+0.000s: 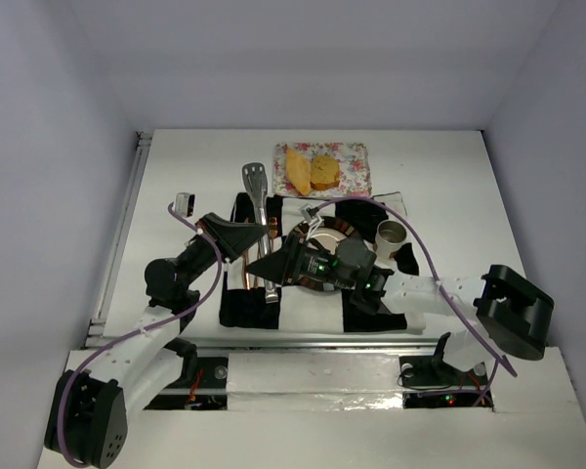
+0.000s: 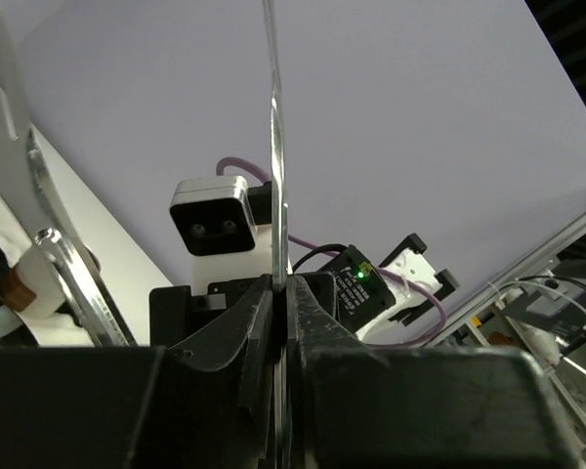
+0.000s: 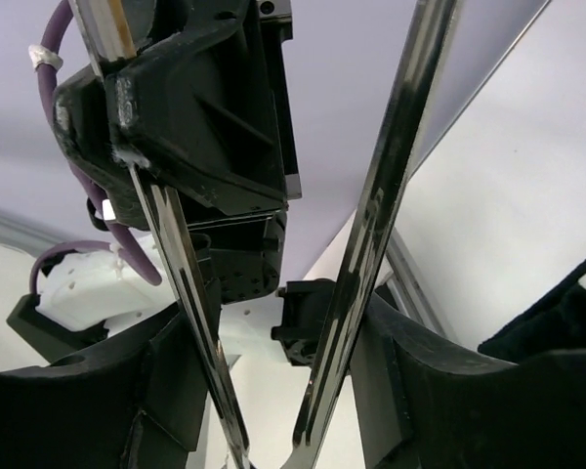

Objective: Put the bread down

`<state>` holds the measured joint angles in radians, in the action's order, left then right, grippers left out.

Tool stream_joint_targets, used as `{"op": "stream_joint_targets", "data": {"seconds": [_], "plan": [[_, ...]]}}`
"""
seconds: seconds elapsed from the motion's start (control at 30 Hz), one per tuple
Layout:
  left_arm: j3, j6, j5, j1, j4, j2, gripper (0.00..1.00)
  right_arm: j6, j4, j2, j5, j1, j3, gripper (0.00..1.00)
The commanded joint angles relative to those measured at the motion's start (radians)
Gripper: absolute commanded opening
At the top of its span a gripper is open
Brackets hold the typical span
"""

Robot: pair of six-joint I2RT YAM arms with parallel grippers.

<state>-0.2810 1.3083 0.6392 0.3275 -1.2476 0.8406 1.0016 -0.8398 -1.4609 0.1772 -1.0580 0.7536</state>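
Observation:
The bread lies on a floral napkin (image 1: 355,156) at the far middle of the table: an elongated yellow piece (image 1: 297,172) beside a squarer toasted piece (image 1: 324,172). Metal tongs (image 1: 256,186) stretch from near the napkin back over the chequered cloth. My left gripper (image 1: 261,240) (image 2: 279,283) is shut on one thin arm of the tongs (image 2: 276,147). My right gripper (image 1: 264,266) (image 3: 278,342) spans both tong arms (image 3: 391,176), a finger pressing on each from outside. Both grippers are well short of the bread.
A round plate (image 1: 347,234) sits on the black-and-white cloth (image 1: 244,308), mostly hidden under my right arm. A small cup (image 1: 391,234) stands to its right. The small box at the left is my left wrist camera. Grey walls enclose the table.

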Motion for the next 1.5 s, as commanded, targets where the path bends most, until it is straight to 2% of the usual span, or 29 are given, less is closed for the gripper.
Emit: {"op": "stream_joint_targets", "data": {"seconds": [0.0, 0.07, 0.1, 0.17, 0.2, 0.27, 0.3, 0.4, 0.57, 0.63, 0.8, 0.9, 1.0, 1.03, 1.13, 1.23, 1.47], "plan": [[-0.024, -0.009, 0.054, 0.008, -0.202, -0.014, 0.06, 0.014, -0.091, 0.013, -0.053, -0.003, -0.008, 0.57], [-0.035, -0.024, 0.068, 0.008, -0.161, -0.015, 0.19, 0.017, -0.085, 0.017, -0.059, -0.003, -0.008, 0.56], [-0.040, -0.046, 0.071, 0.008, -0.144, -0.020, 0.29, 0.020, -0.087, 0.019, -0.064, -0.003, -0.016, 0.54], [-0.053, -0.072, 0.080, 0.008, -0.080, -0.024, 0.40, 0.029, -0.082, 0.025, -0.076, -0.003, -0.020, 0.53], [-0.056, -0.084, 0.079, 0.008, -0.055, -0.037, 0.50, 0.032, -0.081, 0.033, -0.087, -0.003, -0.028, 0.52], [-0.067, -0.121, 0.079, 0.008, 0.011, -0.047, 0.57, 0.043, -0.082, 0.040, -0.097, -0.003, -0.037, 0.51], [-0.070, -0.133, 0.077, 0.008, 0.029, -0.061, 0.65, 0.046, -0.081, 0.050, -0.108, -0.003, -0.040, 0.50], [-0.098, -0.194, 0.077, 0.008, 0.129, -0.084, 0.80, 0.048, -0.061, 0.063, -0.125, -0.003, -0.048, 0.50], [-0.176, -0.328, 0.059, 0.008, 0.391, -0.123, 0.97, 0.061, -0.042, 0.105, -0.131, 0.029, -0.076, 0.49], [-0.205, -0.388, 0.051, 0.008, 0.490, -0.136, 0.99, 0.065, -0.032, 0.117, -0.134, 0.039, -0.080, 0.48], [-0.231, -0.448, 0.062, 0.008, 0.586, -0.141, 0.99, 0.071, -0.015, 0.154, -0.134, 0.070, -0.085, 0.48], [-0.250, -0.501, 0.059, 0.008, 0.674, -0.155, 0.99, 0.046, 0.080, 0.184, -0.128, 0.107, -0.068, 0.48], [-0.317, -0.645, -0.024, 0.008, 0.909, -0.182, 0.99, -0.044, 0.348, 0.214, -0.157, 0.145, -0.007, 0.48], [-0.360, -0.688, -0.060, 0.008, 1.051, -0.189, 0.99, -0.076, 0.510, 0.224, -0.169, 0.167, 0.041, 0.48], [-0.406, -0.814, -0.171, 0.008, 1.233, -0.209, 0.99, -0.185, 0.744, 0.231, -0.171, 0.214, 0.095, 0.48], [-0.400, -0.874, -0.225, 0.008, 1.315, -0.238, 0.99, -0.286, 0.922, 0.218, -0.160, 0.277, 0.159, 0.48], [-0.313, -0.914, -0.266, 0.008, 1.327, -0.310, 0.99, -0.484, 1.182, 0.081, -0.151, 0.400, 0.360, 0.48]]}}
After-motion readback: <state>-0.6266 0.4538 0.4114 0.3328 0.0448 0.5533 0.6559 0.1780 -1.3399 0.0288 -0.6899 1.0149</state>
